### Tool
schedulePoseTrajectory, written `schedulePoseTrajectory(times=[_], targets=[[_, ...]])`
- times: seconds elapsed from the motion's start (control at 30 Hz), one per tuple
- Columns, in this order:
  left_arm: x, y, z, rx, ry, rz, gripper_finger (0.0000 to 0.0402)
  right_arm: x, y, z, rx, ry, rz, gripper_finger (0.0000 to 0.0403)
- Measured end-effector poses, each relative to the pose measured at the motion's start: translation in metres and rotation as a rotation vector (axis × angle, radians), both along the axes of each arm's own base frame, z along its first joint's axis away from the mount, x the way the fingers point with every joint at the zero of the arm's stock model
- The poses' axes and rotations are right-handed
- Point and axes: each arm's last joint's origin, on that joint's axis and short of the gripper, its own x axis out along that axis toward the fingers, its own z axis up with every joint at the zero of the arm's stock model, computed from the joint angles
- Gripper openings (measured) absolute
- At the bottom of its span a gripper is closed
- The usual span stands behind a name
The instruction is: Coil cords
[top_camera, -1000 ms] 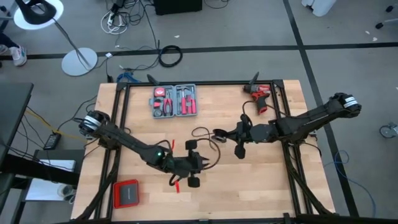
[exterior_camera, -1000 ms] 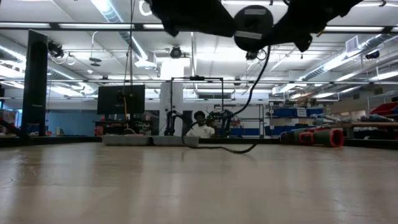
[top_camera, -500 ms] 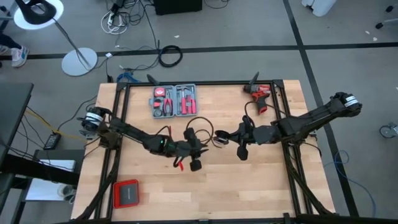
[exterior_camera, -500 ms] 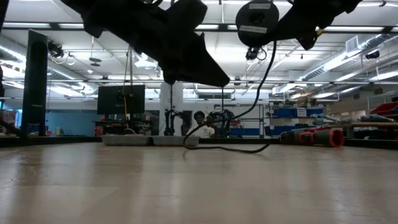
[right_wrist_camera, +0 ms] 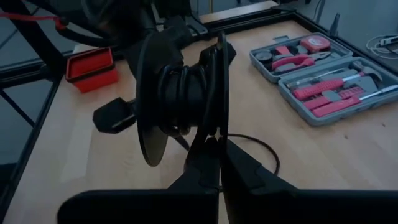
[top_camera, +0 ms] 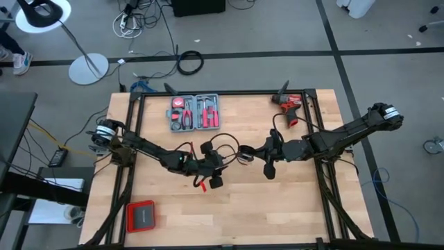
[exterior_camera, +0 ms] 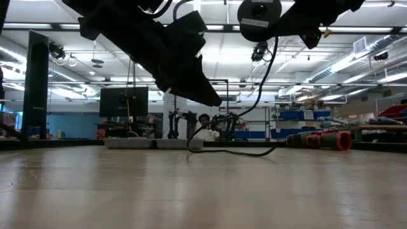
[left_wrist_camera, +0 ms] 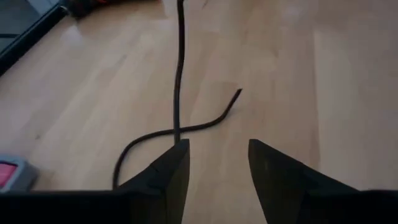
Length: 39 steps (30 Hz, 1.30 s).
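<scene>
The wooden table (top_camera: 277, 208) carries everything. Above its middle, the right gripper (right_wrist_camera: 214, 140) is pinched tight on a black spool (right_wrist_camera: 180, 99) with cord wound on it. The left gripper (left_wrist_camera: 214, 158) hangs just beside, fingers apart, holding nothing. The cords (left_wrist_camera: 178, 93) trail loose on the wood near the middle. Best next: grab the loose part gently, then wind it round slowly, keeping it snug.

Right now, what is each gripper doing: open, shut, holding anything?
Left gripper: open, the black cord beside one finger, not gripped.
Right gripper: shut on the rim of the cord spool.
</scene>
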Motion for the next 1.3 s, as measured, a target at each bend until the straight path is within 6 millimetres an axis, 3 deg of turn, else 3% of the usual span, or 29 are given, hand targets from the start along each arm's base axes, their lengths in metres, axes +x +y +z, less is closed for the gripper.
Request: schedulePoseTrajectory(times=[0.33,0.5,0.6,0.77,0.9,1.03,1.3], targets=[[0.003,0.013,-0.028,0.035,0.119,0.044,0.0168,0.0,0.0,0.001,-0.002,-0.01,0.006,0.0],[0.004,0.017,-0.03,0.063,0.131,0.054,0.0163,0.0,0.0,0.001,-0.005,-0.008,0.007,0.0],[0.004,0.017,-0.031,0.068,0.138,0.057,0.0132,0.0,0.0,0.001,-0.006,-0.008,0.007,0.0],[0.002,0.018,-0.032,0.079,0.158,0.065,0.0019,0.0,0.0,0.001,-0.006,-0.009,0.007,0.0],[0.001,0.018,-0.033,0.096,0.179,0.068,0.0007,0.0,0.0,0.001,-0.002,-0.008,0.007,0.0],[-0.007,0.02,-0.023,0.118,0.216,0.06,0.0004,0.0,0.001,-0.001,0.007,0.007,0.008,0.0],[-0.035,0.022,0.023,0.13,0.247,0.051,0.0002,-0.003,0.0,-0.005,0.019,0.06,0.012,0.0]])
